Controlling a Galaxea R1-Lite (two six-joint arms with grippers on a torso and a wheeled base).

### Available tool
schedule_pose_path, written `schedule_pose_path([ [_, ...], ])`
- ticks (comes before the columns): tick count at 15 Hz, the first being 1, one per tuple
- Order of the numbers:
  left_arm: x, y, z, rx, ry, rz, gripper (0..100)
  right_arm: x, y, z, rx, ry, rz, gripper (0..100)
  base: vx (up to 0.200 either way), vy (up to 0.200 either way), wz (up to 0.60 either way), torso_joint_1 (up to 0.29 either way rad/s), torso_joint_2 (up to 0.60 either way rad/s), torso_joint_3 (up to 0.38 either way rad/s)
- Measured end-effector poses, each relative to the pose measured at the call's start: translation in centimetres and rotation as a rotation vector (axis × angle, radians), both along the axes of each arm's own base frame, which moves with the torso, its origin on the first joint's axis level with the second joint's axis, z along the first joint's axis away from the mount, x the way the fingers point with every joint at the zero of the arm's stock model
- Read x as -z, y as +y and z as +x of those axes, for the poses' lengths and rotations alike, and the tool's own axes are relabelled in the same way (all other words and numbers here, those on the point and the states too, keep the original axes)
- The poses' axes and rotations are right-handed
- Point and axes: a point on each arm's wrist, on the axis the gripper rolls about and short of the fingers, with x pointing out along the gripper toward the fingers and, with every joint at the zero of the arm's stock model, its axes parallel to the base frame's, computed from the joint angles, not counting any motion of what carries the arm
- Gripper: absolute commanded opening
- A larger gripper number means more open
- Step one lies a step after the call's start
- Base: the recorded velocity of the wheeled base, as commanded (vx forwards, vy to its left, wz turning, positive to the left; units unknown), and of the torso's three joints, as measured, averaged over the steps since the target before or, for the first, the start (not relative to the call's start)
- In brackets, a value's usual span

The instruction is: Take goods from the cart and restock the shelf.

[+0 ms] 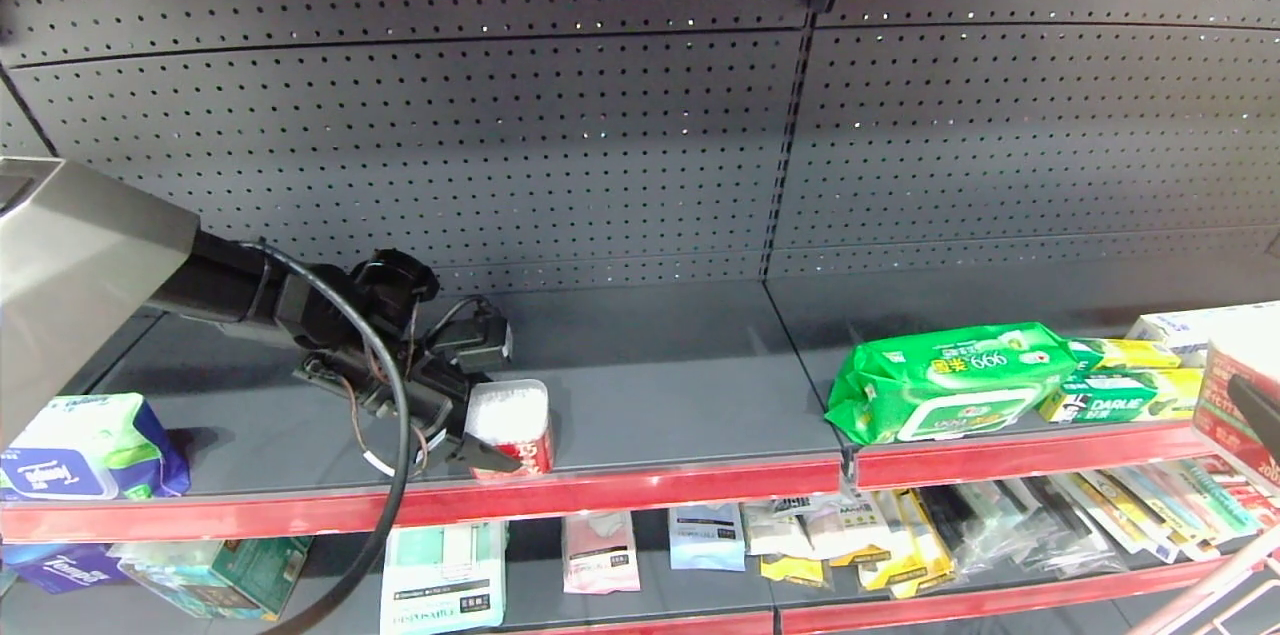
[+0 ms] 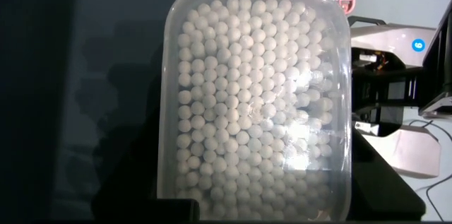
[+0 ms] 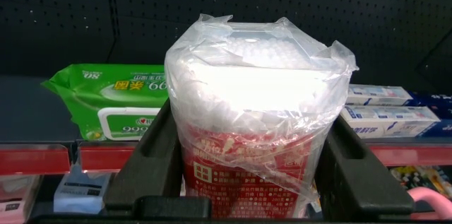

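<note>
A clear tub of white cotton swabs with a red label (image 1: 510, 410) stands on the grey shelf (image 1: 660, 385) near its red front lip. My left gripper (image 1: 497, 450) is shut on it, coming in from the left. In the left wrist view the tub's (image 2: 258, 104) swab ends sit close against the lens. A second, plastic-wrapped tub (image 3: 258, 90) is held between the black fingers (image 3: 152, 160) of my right gripper (image 3: 251, 181), in front of the shelf. That tub (image 1: 1235, 380) shows at the far right edge of the head view.
A green wipes pack (image 1: 950, 380) and toothpaste boxes (image 1: 1120, 380) lie on the right half of the shelf. A tissue pack (image 1: 85, 445) sits at the left end. Several packets fill the lower shelf (image 1: 700, 540). The pink cart (image 1: 1215, 585) is at bottom right.
</note>
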Motion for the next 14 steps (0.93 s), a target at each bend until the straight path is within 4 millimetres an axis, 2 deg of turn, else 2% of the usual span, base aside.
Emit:
schedule_pose_path([
  [9, -0.11, -0.02, 0.05, -0.004, -0.002, 0.004, 0, -0.04, 0.00, 0.01, 0.000, -0.001, 0.000, 0, 0.000, 0.000, 0.00, 0.000, 0.00, 0.000],
  [10, -0.12, 0.00, 0.07, -0.004, -0.002, 0.004, 100, -0.04, 0.00, 0.00, 0.000, -0.002, 0.000, 0, 0.000, 0.000, 0.00, 0.000, 0.00, 0.000],
  [14, -0.24, 0.01, 0.00, -0.005, 0.000, 0.001, 100, -0.05, 0.00, 0.00, 0.000, -0.002, 0.000, 0, 0.000, 0.000, 0.00, 0.000, 0.00, 0.000],
])
